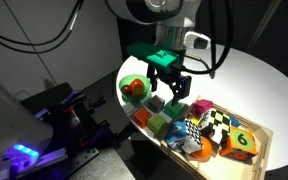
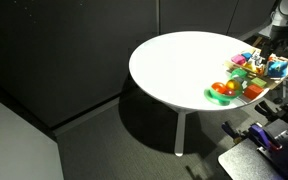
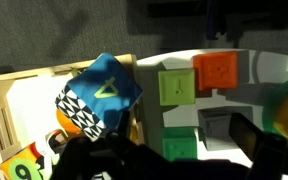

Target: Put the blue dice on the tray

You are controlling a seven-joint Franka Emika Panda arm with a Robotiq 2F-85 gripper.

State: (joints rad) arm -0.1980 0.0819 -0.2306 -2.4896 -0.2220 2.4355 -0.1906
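Your claw [image 1: 168, 90] hangs wide and empty; in the wrist view the blue dice [image 3: 112, 88] lies left of it, just inside the tray [image 3: 9, 110].

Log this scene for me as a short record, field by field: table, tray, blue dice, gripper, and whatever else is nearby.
table: round, white
tray: light wood, raised rim, holds several blocks
blue dice: inside the tray, lying against the checkered cube
gripper: open, empty, above the loose blocks
loose blocks: green block, orange block, outside the tray
green bowl: beside the blocks
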